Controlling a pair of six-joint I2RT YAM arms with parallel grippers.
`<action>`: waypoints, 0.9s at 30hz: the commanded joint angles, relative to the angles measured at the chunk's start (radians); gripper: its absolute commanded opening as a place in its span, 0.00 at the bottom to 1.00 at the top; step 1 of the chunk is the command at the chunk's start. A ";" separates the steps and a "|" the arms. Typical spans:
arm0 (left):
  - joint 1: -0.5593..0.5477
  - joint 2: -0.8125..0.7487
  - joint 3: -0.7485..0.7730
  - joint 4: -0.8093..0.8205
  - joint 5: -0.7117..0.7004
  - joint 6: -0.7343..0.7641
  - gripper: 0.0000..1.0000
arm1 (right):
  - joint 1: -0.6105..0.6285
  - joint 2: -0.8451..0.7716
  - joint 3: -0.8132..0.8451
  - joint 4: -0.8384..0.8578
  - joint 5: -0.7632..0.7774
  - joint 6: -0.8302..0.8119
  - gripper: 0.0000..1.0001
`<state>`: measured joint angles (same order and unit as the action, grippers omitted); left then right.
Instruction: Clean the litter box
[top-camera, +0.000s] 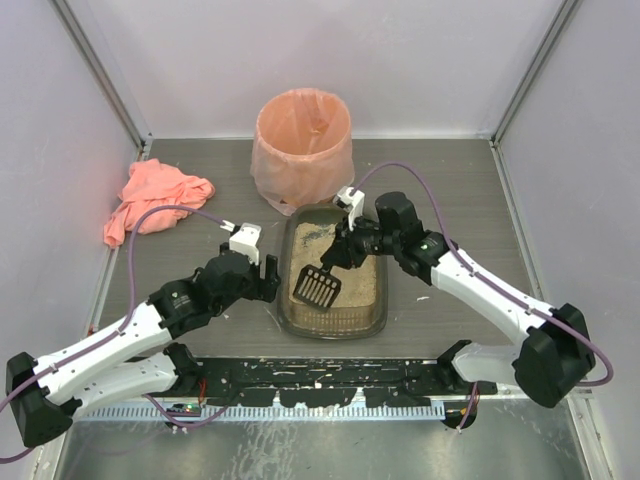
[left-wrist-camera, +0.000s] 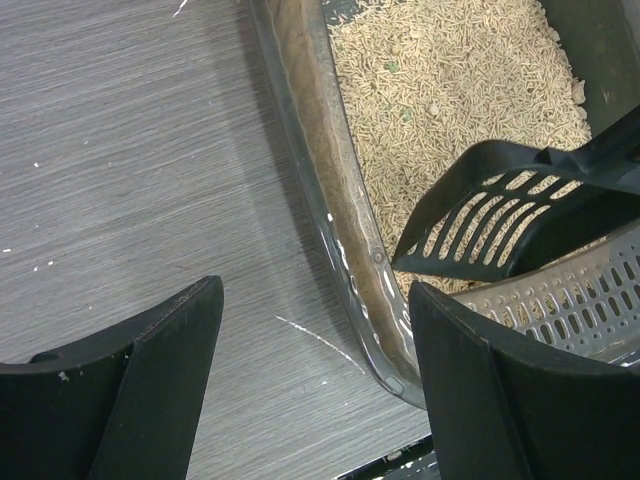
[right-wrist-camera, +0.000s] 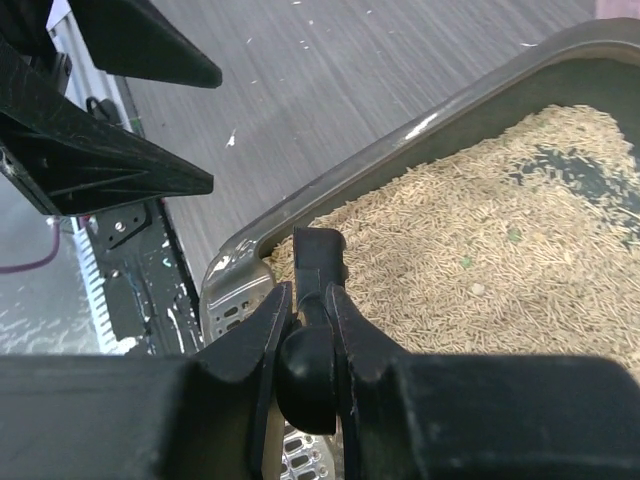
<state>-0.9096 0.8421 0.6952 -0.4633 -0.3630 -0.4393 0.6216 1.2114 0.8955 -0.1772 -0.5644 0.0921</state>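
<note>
The litter box (top-camera: 287, 300), a dark translucent tray of beige granules, lies mid-table. My right gripper (top-camera: 345, 250) is shut on the handle of a black slotted scoop (top-camera: 318, 287), whose head hangs low over the near half of the litter. In the right wrist view the right gripper (right-wrist-camera: 308, 310) pinches the round scoop handle (right-wrist-camera: 318, 262) above the box rim (right-wrist-camera: 400, 140). My left gripper (top-camera: 268, 280) stands open at the box's left side. In the left wrist view the left gripper (left-wrist-camera: 315, 340) straddles the box's wall (left-wrist-camera: 340, 230), with the scoop (left-wrist-camera: 500, 225) just beyond.
A round bin (top-camera: 303, 145) lined with a peach bag stands right behind the box. A pink cloth (top-camera: 155, 200) lies at the back left. A grey perforated grid (left-wrist-camera: 580, 300) shows at the box's near end. Walls close in the table on three sides.
</note>
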 joint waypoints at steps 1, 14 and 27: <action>-0.001 -0.022 0.001 0.031 -0.012 -0.013 0.76 | 0.005 0.046 0.065 0.023 -0.177 -0.036 0.01; -0.001 -0.015 -0.003 0.035 -0.011 -0.014 0.76 | 0.087 0.147 0.136 -0.092 -0.200 -0.138 0.01; -0.001 0.003 -0.003 0.043 -0.011 -0.013 0.76 | 0.158 0.198 0.176 -0.204 0.114 -0.207 0.01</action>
<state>-0.9096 0.8452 0.6876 -0.4625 -0.3634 -0.4397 0.7418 1.3926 1.0451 -0.2920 -0.5938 -0.1032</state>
